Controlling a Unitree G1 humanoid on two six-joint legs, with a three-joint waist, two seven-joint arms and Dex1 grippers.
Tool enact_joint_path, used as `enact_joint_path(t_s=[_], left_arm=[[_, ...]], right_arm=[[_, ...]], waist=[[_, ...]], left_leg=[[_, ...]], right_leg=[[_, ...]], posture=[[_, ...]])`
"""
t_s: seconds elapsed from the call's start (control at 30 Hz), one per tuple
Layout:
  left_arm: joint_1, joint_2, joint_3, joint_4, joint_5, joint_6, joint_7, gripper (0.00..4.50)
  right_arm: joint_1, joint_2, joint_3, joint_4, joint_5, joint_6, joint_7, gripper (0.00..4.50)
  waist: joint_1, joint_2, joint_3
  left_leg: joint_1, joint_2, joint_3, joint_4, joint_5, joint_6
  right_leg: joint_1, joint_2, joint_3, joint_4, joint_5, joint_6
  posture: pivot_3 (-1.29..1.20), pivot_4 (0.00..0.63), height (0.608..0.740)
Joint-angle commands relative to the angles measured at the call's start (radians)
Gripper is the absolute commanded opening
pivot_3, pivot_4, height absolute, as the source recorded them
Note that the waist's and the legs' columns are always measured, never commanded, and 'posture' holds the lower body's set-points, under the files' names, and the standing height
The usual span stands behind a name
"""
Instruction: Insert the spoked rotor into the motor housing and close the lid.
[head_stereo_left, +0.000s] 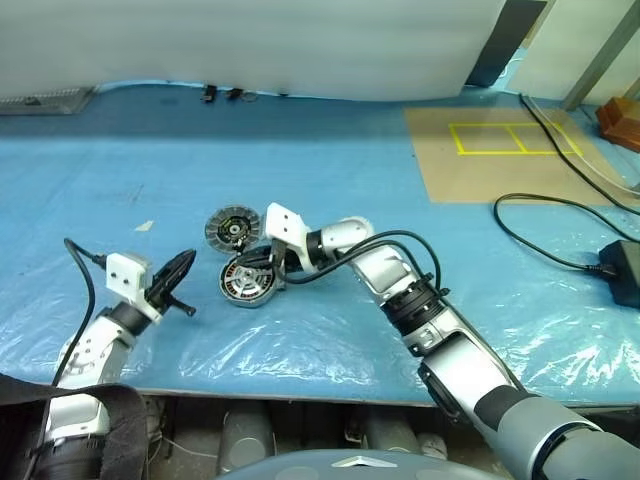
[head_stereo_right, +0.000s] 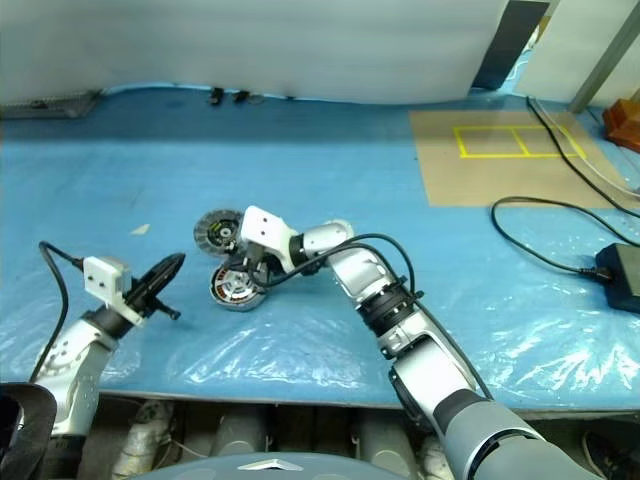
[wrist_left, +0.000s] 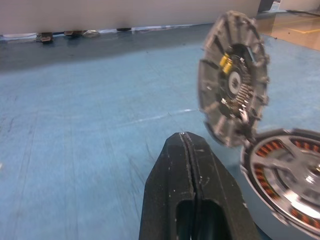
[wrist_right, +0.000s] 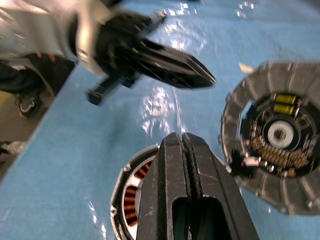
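Note:
The motor housing (head_stereo_left: 248, 280), a flat disc ringed with copper windings, lies on the blue sheet. The silver spoked rotor (wrist_left: 280, 167) sits in it, its spokes crossing the windings. Just behind it the grey lid (head_stereo_left: 231, 230) is tipped up on edge, its lower rim at the housing's rim. Its segmented face with the dark hub is turned toward my left gripper. My right gripper (wrist_right: 181, 140) is shut and empty, hovering over the housing's far part. My left gripper (head_stereo_left: 188, 258) is shut and empty, to the left of both discs and pointing at them.
A black cable (head_stereo_left: 540, 240) runs to a black power brick (head_stereo_left: 622, 272) at the right. A brown mat with yellow tape (head_stereo_left: 500, 150) lies at the back right. The table's front edge (head_stereo_left: 300, 395) is some way below the discs.

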Motion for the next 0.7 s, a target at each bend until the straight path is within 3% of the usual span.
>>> enact_joint_path(t_s=[0.03, 0.4, 0.57, 0.7], left_arm=[[-0.135, 0.045, 0.013, 0.123, -0.032, 0.001, -0.076, 0.00], [-0.563, 0.103, -0.079, 0.536, -0.032, 0.091, -0.428, 0.00], [-0.668, 0.106, -0.142, 0.664, 0.024, 0.101, -0.546, 0.00], [-0.690, 0.105, -0.193, 0.646, 0.033, 0.161, -0.653, 0.00]], right_arm=[[-0.006, -0.055, -0.042, -0.114, 0.065, 0.058, 0.045, 0.03], [0.055, -0.210, -0.088, -0.291, 0.165, 0.241, 0.057, 0.03], [0.072, -0.229, -0.120, -0.337, 0.223, 0.323, 0.034, 0.03], [0.082, -0.245, -0.145, -0.372, 0.275, 0.388, 0.022, 0.03]], waist=[[0.004, 0.000, 0.000], [0.007, -0.002, 0.000], [0.011, -0.002, 0.000], [0.020, -0.002, 0.000]], left_leg=[[0.000, 0.000, 0.000, 0.000, 0.000, 0.000], [-0.002, -0.001, 0.000, 0.000, 0.003, -0.004], [-0.004, -0.001, 0.000, 0.000, 0.003, -0.004], [-0.004, -0.001, 0.000, -0.002, 0.003, -0.004]], right_leg=[[0.000, 0.000, 0.000, 0.000, 0.000, 0.000], [-0.001, 0.000, -0.001, -0.001, 0.000, 0.000], [-0.002, 0.000, -0.001, -0.001, 0.000, 0.000], [-0.003, 0.000, -0.001, -0.002, 0.000, 0.000]], posture=[[0.00, 0.150, 0.740], [0.00, 0.150, 0.740], [0.00, 0.150, 0.740], [0.00, 0.150, 0.740]])
